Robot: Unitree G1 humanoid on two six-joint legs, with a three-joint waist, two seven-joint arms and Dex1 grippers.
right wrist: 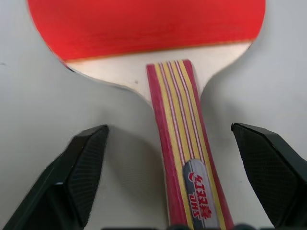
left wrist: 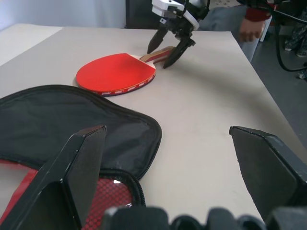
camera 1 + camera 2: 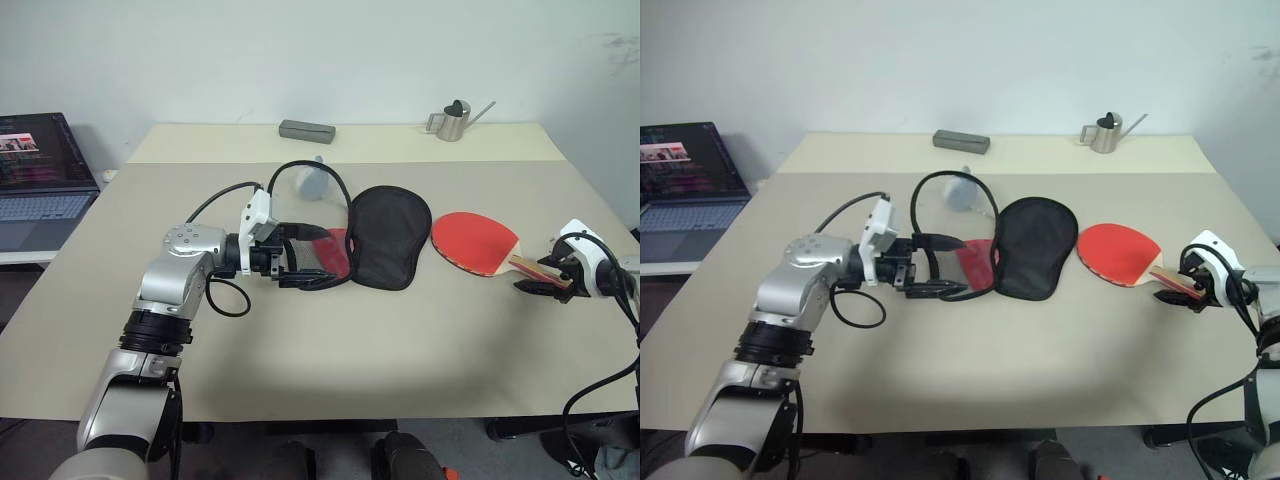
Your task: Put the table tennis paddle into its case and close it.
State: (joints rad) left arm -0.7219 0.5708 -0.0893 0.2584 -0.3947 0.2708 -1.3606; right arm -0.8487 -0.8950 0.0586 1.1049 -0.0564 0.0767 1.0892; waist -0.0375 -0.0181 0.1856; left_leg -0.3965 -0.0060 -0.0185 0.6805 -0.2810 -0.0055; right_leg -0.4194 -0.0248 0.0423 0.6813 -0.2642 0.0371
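The table tennis paddle (image 3: 478, 242) lies flat on the table right of the open case (image 3: 385, 237), handle running straight between the right gripper's (image 3: 545, 284) wide-spread, empty fingers, while the left gripper (image 3: 300, 258), also spread and empty, hovers at the case.

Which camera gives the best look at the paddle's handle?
The right wrist view: the table tennis paddle handle runs up between the open right gripper fingers, stripes and logo plain. The head views and the left wrist view show it small, partly behind that gripper.
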